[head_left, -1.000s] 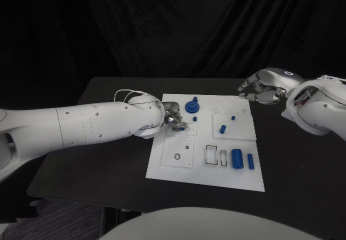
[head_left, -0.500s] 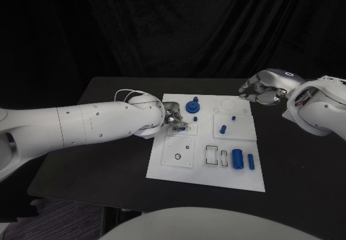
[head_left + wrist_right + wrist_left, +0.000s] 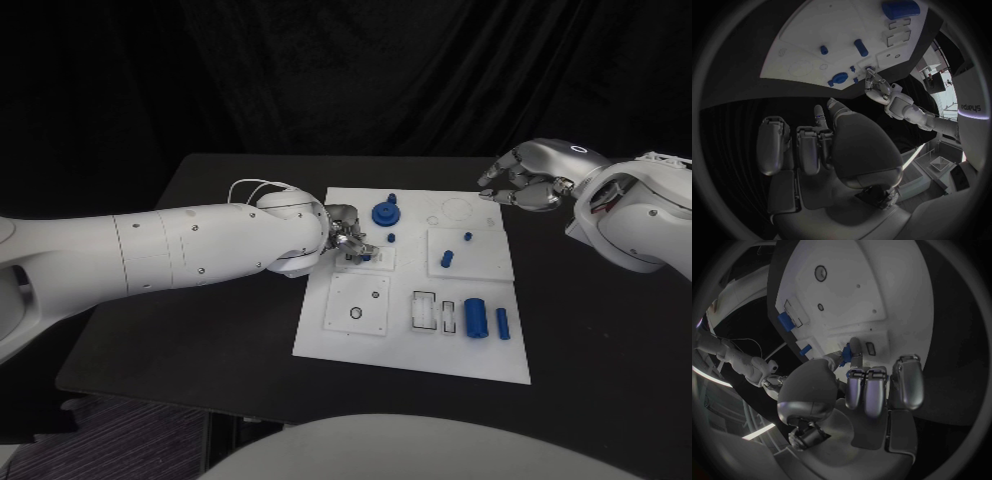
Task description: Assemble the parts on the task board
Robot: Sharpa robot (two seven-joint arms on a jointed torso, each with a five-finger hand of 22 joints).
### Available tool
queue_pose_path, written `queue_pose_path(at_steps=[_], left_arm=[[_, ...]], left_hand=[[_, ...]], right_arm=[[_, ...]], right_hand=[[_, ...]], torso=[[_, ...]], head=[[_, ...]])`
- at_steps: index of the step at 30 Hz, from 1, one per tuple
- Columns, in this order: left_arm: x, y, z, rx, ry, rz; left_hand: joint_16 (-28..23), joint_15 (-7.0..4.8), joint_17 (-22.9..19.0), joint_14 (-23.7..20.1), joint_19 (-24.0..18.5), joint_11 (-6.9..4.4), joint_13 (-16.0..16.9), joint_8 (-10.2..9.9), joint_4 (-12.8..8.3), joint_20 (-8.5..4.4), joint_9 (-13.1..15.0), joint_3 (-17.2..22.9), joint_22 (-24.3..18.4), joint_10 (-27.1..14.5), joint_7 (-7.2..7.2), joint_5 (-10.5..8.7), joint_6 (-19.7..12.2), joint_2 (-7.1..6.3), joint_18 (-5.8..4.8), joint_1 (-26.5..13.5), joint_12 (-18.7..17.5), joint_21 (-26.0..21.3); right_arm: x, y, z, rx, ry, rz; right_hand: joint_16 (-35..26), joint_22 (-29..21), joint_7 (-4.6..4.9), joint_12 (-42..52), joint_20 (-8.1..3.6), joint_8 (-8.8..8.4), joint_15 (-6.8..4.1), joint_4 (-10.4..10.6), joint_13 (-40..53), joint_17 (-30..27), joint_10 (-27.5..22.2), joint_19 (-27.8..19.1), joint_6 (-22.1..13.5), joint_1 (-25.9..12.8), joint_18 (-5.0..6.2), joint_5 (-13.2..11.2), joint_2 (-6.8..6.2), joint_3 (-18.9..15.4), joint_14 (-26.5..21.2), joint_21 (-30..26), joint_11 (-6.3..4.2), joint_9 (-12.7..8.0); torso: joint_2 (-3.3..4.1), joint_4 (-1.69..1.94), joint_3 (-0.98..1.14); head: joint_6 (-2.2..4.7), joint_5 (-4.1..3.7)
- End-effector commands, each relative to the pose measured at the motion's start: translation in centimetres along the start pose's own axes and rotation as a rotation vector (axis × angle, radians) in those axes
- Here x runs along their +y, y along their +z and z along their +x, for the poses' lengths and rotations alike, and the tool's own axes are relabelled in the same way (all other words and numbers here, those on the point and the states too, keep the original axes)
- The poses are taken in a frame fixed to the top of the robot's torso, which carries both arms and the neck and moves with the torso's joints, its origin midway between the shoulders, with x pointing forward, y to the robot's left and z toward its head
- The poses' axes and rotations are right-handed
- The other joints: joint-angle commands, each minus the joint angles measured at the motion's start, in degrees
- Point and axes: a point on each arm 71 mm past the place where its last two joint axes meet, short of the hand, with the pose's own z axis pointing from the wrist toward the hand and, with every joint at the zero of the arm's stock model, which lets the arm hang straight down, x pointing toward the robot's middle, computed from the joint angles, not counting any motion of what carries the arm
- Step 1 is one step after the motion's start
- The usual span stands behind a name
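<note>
head view has my left silver hand (image 3: 346, 240) pinching a small blue peg (image 3: 364, 254) on the flat white task board (image 3: 411, 345). my right silver hand (image 3: 522, 188) hovers off the board's far corner, fingers curled on nothing.

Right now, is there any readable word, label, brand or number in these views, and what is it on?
"adeys", or close to it: the first letters are unclear. It stands in dark letters on my own pale shell, at the rim of the right wrist view.
The task board carries no readable text, only outlined slots.
</note>
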Motion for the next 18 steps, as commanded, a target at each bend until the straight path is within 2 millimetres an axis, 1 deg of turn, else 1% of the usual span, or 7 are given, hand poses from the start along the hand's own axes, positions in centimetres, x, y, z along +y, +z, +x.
queue_pose_path(at_steps=[1, 4, 12, 13, 15, 16, 18], left_arm=[[0.17, 0.12, 0.86, 0.046, 0.011, -0.006], [0.20, 0.13, 0.85, 0.047, 0.011, -0.006], [0.23, 0.21, 0.75, 0.037, 0.006, 0.005], [0.23, 0.22, 0.74, 0.036, 0.005, 0.007], [0.23, 0.23, 0.73, 0.034, 0.004, 0.009], [0.23, 0.24, 0.73, 0.033, 0.004, 0.010], [0.24, 0.26, 0.72, 0.032, 0.003, 0.011]], left_hand=[[0.15, 0.35, 15.09, 5.85, -0.13, 0.47, 15.07, -0.28, 0.38, 0.12, -0.20, -0.42, 0.01, 6.06, 0.29, -0.44, 0.20, -0.11, -0.16, -0.65, 0.15, -0.43], [0.15, 0.36, 15.09, 5.85, -0.12, 0.48, 15.07, -0.39, 0.61, 0.13, -0.22, -0.74, 0.05, 6.06, 0.30, -0.58, 0.21, -0.12, -0.17, -0.76, 0.15, -0.44], [0.15, 0.43, 15.09, 5.85, -0.21, 0.56, 15.07, -0.96, 2.17, 0.20, -0.26, -2.85, 0.03, 6.06, 0.39, -1.49, 0.28, 0.00, -0.13, -1.57, 0.15, -0.67], [0.15, 0.46, 15.09, 5.85, -0.19, 0.59, 15.07, -1.13, 2.71, 0.24, -0.20, -4.01, 0.11, 6.06, 0.42, -2.33, 0.33, 0.17, -0.14, -2.41, 0.15, -0.70], [0.15, 0.52, 15.09, 5.85, -0.19, 0.64, 15.07, -1.25, 2.89, 0.28, 0.08, -5.88, 0.19, 6.06, 0.45, -3.76, 0.43, 0.75, -0.13, -4.21, 0.15, -0.78], [0.15, 0.52, 15.09, 5.85, -0.19, 0.64, 15.07, -1.25, 2.89, 0.28, 0.08, -5.88, 0.19, 6.06, 0.45, -3.76, 0.43, 0.75, -0.13, -4.21, 0.15, -0.78], [0.15, 0.52, 15.09, 5.85, -0.19, 0.64, 15.07, -1.30, 2.94, 0.30, 0.40, -7.43, 0.27, 6.06, 0.44, -4.40, 0.54, 1.30, -0.12, -5.55, 0.15, -0.86]], right_arm=[[-0.17, -0.04, 0.18, 0.013, -0.001, 0.020], [-0.18, -0.03, 0.20, 0.016, -0.002, 0.021], [-0.21, -0.04, 0.28, 0.022, -0.002, 0.025], [-0.22, -0.04, 0.29, 0.023, -0.002, 0.025], [-0.24, -0.05, 0.31, 0.024, -0.002, 0.026], [-0.25, -0.05, 0.31, 0.025, -0.002, 0.027], [-0.26, -0.06, 0.33, 0.026, -0.002, 0.028]], right_hand=[[-0.31, 11.28, 0.15, 0.07, 0.37, -0.25, 0.49, -0.36, 14.96, 13.16, 5.88, 0.53, 0.40, 0.57, 0.15, 0.14, -0.14, 0.02, 5.44, -0.34, 0.48, -0.08], [-0.31, 11.28, 0.15, 0.07, 0.37, -0.25, 0.49, -0.36, 14.96, 13.16, 5.88, 0.53, 0.40, 0.57, 0.15, 0.14, -0.14, 0.02, 5.44, -0.34, 0.48, -0.08], [-0.28, 11.29, 0.15, 0.07, 0.38, -0.26, 0.49, -0.36, 14.96, 13.18, 5.88, 0.54, 0.43, 0.53, 0.15, 0.19, -0.11, 0.05, 5.44, -0.32, 0.49, -0.08], [-0.28, 11.29, 0.15, 0.07, 0.38, -0.26, 0.49, -0.36, 14.96, 13.18, 5.88, 0.54, 0.43, 0.53, 0.15, 0.19, -0.11, 0.05, 5.44, -0.32, 0.49, -0.08], [-0.28, 11.29, 0.15, 0.07, 0.38, -0.26, 0.49, -0.36, 14.96, 13.18, 5.88, 0.54, 0.43, 0.53, 0.15, 0.19, -0.11, 0.05, 5.44, -0.32, 0.49, -0.08], [-0.28, 11.29, 0.15, 0.07, 0.38, -0.26, 0.49, -0.36, 14.96, 13.18, 5.88, 0.54, 0.43, 0.53, 0.15, 0.19, -0.11, 0.05, 5.44, -0.32, 0.49, -0.08], [-0.28, 11.29, 0.15, 0.07, 0.38, -0.26, 0.49, -0.36, 14.96, 13.18, 5.88, 0.54, 0.43, 0.53, 0.15, 0.19, -0.11, 0.05, 5.44, -0.32, 0.49, -0.08]], torso=[[0.03, 0.01, 0.02], [0.00, 0.01, 0.02], [0.00, -0.01, 0.01], [0.00, -0.02, 0.00], [0.00, -0.02, -0.01], [0.00, -0.03, -0.02], [0.00, -0.02, -0.01]], head=[[-0.01, 0.03], [-0.01, 0.04], [-0.01, 0.10], [-0.01, 0.12], [-0.01, 0.14], [-0.01, 0.13], [-0.01, 0.17]])
